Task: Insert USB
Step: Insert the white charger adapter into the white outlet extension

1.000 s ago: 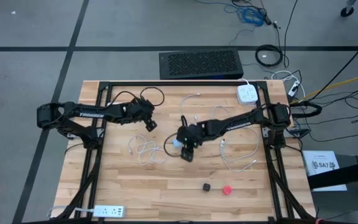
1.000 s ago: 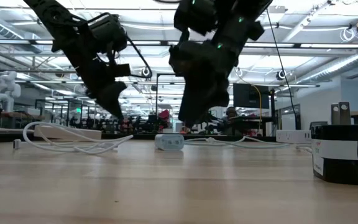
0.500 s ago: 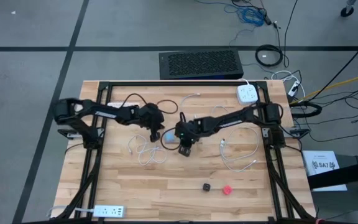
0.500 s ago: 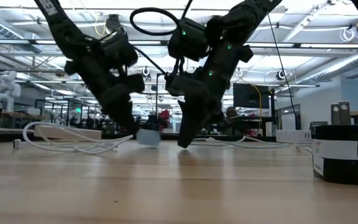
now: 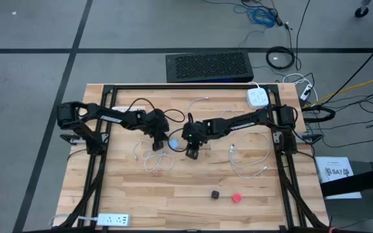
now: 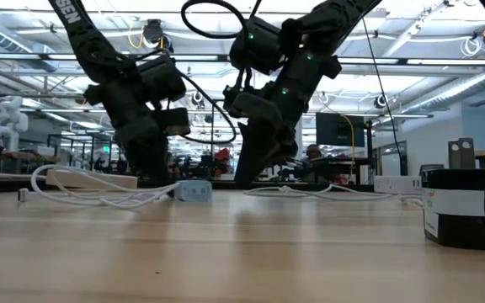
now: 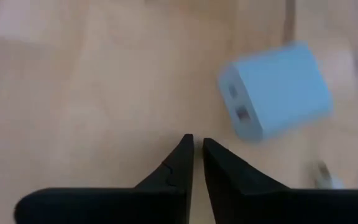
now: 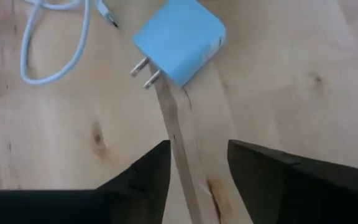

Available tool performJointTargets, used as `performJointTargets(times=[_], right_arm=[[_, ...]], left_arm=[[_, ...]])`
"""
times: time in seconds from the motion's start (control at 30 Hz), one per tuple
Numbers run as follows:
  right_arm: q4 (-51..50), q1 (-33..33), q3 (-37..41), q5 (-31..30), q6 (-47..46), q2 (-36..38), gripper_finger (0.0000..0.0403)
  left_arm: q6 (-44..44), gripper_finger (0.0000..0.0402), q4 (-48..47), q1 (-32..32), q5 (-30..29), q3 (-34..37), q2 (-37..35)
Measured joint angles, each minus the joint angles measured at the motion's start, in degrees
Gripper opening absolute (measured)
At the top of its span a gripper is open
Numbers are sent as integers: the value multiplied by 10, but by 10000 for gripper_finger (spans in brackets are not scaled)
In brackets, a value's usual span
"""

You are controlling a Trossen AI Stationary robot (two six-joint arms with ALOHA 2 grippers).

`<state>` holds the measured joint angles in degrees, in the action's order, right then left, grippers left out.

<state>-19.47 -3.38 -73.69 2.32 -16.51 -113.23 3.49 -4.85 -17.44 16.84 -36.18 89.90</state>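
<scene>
A light-blue USB charger block lies flat on the wooden table between my two grippers. Its two ports face my left gripper, and its two prongs point toward my right gripper. My left gripper is shut and low over the wood just left of the block, with bare wood between them. My right gripper is open, just right of and nearer than the block. A white USB cable lies coiled on the table close by; its plug shows beside the block.
A second white cable lies right of the grippers. A white power strip sits at the far right and another at the near left edge. A black cube and a red cube lie nearer. A black container stands at the right.
My left gripper has moved toward the near edge and come down beside the charger block. My right gripper has dipped to the table and shifted slightly toward the far edge. The block has slid a little toward the left and far edge.
</scene>
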Motion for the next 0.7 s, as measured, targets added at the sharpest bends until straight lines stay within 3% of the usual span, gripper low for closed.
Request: performJointTargets(times=[0.27, 0.47, 0.7], right_arm=[[85, 12, 0, 63, 24, -1, 130], [48, 5, 0, -37, 24, -1, 112], [69, -8, 0, -52, 24, -4, 101]], left_arm=[[-17, 18, 22, 28, 18, 1, 5], [-44, 5, 18, 47, 24, 2, 5], [-65, 3, 38, 60, 1, 2, 5]])
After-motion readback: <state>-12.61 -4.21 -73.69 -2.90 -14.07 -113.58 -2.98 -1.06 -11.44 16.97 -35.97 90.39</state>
